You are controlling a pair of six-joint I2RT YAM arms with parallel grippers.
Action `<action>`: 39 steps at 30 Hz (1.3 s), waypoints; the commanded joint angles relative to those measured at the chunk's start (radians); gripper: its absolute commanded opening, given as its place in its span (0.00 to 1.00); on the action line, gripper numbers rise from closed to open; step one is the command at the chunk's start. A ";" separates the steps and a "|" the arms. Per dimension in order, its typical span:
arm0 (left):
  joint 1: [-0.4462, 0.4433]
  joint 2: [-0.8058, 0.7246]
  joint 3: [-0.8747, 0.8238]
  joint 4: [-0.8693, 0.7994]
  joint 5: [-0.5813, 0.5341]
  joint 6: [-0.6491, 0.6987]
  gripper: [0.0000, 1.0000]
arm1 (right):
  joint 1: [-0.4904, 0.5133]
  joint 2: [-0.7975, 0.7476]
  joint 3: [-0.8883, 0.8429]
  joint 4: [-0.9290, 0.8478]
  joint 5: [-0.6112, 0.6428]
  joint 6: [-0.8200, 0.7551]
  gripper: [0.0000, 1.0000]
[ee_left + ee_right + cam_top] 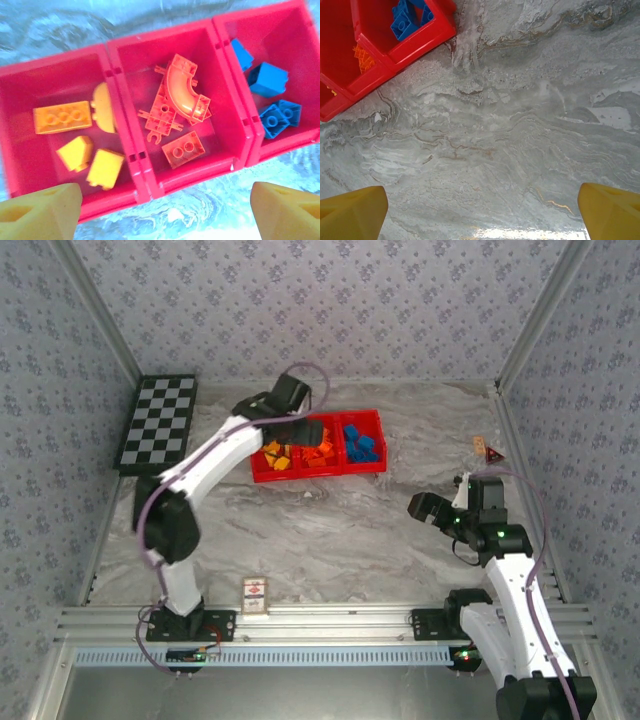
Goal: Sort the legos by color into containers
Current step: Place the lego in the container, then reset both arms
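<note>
The red tray (195, 177) has three containers side by side. Several yellow-orange legos (62, 117) lie in the left one. Several red-orange legos (182, 95), one of them curved, lie in the middle one, and blue legos (267, 80) lie in the right one. My left gripper (165, 215) hangs open above the tray's near wall with nothing between its fingers; from above, the left gripper (300, 430) covers part of the tray (318, 471). My right gripper (432, 508) stands open and empty over bare table to the tray's right. Its wrist view catches the tray corner (385, 70) and blue legos (405, 22).
A black-and-white checkerboard (158, 423) lies at the back left. A small printed card (256, 595) sits near the front rail between the arm bases. A small orange object (485, 448) rests by the right wall. Patterned walls close in the table.
</note>
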 commanded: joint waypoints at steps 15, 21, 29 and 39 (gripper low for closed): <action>0.046 -1.223 -1.294 0.947 -0.419 0.343 1.00 | 0.091 -0.047 -0.071 0.431 0.211 0.009 1.00; 0.131 -1.347 -1.480 0.986 -0.572 0.285 1.00 | 0.174 0.061 -0.177 0.791 0.629 -0.311 1.00; 0.258 -1.295 -1.523 1.020 -0.469 0.258 1.00 | 0.040 0.506 -0.300 1.262 0.754 -0.370 1.00; 0.545 -0.878 -1.568 1.360 -0.180 0.189 1.00 | -0.015 0.804 -0.284 1.571 0.543 -0.433 0.99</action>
